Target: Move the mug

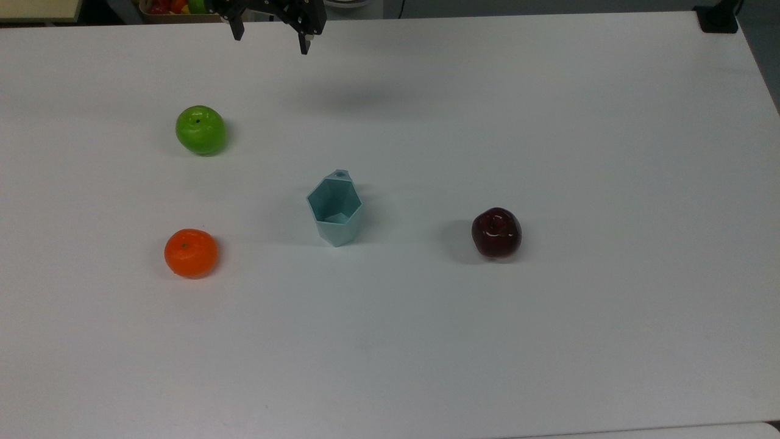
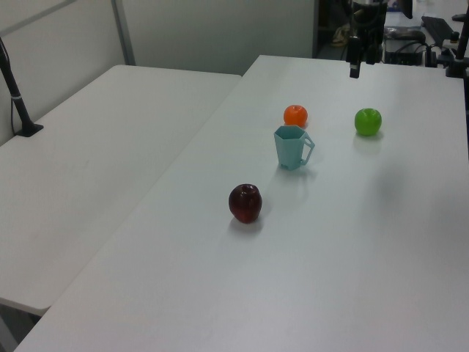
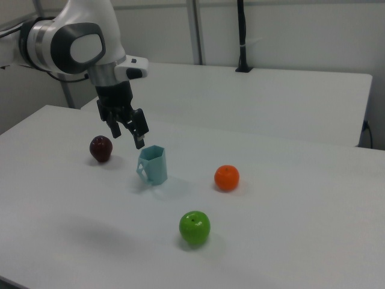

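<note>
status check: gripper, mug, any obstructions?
Gripper up off the table, jaws open, empty. Mug upright mid-table, untouched. Green apple, orange, red apple all apart from it.

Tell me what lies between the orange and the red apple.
The mug stands upright between the orange and the red apple, touching neither, in the top view.

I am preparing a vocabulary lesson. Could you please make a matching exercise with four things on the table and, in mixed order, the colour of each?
Things:
1. mug
2. apple at the top view's right
3. apple at the top view's left
4. orange

Colours:
A. green
B. orange
C. pale blue
D. dark red

Pairs: 1-C, 2-D, 3-A, 4-B
</note>
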Controlling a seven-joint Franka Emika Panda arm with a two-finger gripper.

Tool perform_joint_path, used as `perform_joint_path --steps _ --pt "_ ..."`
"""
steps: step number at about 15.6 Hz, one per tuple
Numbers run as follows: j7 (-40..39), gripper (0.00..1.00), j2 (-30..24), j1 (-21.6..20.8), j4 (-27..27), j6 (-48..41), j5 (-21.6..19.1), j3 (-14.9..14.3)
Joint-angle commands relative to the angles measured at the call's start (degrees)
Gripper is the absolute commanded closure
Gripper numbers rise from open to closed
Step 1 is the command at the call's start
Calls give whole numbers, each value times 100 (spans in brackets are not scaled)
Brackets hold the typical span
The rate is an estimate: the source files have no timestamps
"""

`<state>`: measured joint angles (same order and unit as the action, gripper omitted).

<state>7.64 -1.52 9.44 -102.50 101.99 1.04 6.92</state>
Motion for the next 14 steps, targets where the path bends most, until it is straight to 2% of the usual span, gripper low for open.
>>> perform_joint_path --steps 1,10,14 --pt "9 0 -138 75 -8 -152 2 -24" --pt "9 0 -120 85 1 -135 -16 -32" --pt "-596 0 -58 85 1 -82 -34 -32"
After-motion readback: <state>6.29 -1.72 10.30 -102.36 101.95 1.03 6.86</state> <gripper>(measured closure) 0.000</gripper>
